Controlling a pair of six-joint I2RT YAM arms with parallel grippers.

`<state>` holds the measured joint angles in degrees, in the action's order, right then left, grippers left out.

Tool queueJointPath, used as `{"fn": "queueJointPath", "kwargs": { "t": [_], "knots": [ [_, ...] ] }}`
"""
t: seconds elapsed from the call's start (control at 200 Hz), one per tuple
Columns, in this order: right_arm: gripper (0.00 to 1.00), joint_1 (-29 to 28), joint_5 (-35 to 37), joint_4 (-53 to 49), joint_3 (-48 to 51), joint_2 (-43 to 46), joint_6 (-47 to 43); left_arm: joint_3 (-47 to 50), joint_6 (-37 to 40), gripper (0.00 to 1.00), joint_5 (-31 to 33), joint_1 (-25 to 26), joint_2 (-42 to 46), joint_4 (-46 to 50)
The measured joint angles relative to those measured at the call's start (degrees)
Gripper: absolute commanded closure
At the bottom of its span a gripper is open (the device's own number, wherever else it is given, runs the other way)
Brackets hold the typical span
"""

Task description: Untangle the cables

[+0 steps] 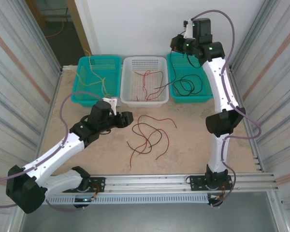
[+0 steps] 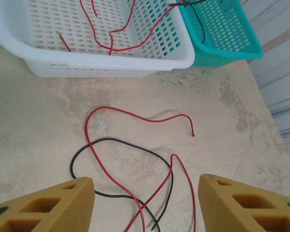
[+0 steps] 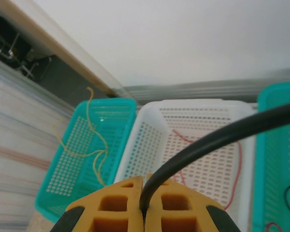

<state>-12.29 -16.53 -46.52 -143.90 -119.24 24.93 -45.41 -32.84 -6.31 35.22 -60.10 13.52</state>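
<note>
A loose tangle of red cable [image 1: 154,126] and black cable [image 1: 146,144] lies on the table's middle. My left gripper [image 1: 130,119] hovers at the tangle's left edge, open. In its wrist view the yellow fingers [image 2: 63,205] stand wide apart above a red cable [image 2: 135,115] that crosses a black cable [image 2: 130,144], with nothing between them. My right gripper [image 1: 176,46] is raised at the back right, shut on a black cable [image 3: 217,140] that hangs down into the right teal basket [image 1: 203,98]. Its fingers [image 3: 121,203] pinch the cable partway along.
Three baskets stand in a row at the back: a left teal basket [image 1: 82,94] with pale yellow cables [image 1: 94,72], a white basket [image 1: 130,96] with red cables [image 1: 147,79], and the right teal one with black loops [image 1: 186,87]. Corrugated walls flank both sides; a metal rail [image 1: 159,181] runs along the near edge.
</note>
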Motion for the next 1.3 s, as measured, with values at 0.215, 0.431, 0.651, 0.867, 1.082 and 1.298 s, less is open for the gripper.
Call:
{"fn": "queueJointPath", "kwargs": {
  "t": [0.215, 0.431, 0.651, 0.867, 1.082, 1.298],
  "knots": [
    [0.99, 8.0, 1.7, -0.3, 0.0, -0.5, 0.1, 0.2, 0.0, 0.41, 0.0, 0.0, -0.9, -0.1],
    [0.67, 8.7, 1.9, -1.6, 0.0, -4.9, 0.1, 0.2, 0.0, 0.42, -0.2, 0.0, -3.5, -0.5],
    [0.52, 9.0, 2.8, -7.6, 2.7, -8.8, -0.2, 0.2, 0.0, 0.42, -1.1, 0.2, -6.1, -1.4],
    [0.47, 6.9, 5.7, -6.6, 23.2, 4.7, -0.2, 0.3, 0.0, 0.47, -1.7, 2.2, -10.1, -3.5],
    [0.45, -2.4, 7.6, 1.2, 47.2, 31.6, 0.5, -0.2, 0.0, 0.51, -2.2, 4.7, -17.4, -3.9],
    [0.47, -10.8, 9.2, 8.8, 70.9, 50.5, 6.1, -2.4, -0.7, 0.52, -2.2, 5.6, -23.3, -2.5]
  ]
}}
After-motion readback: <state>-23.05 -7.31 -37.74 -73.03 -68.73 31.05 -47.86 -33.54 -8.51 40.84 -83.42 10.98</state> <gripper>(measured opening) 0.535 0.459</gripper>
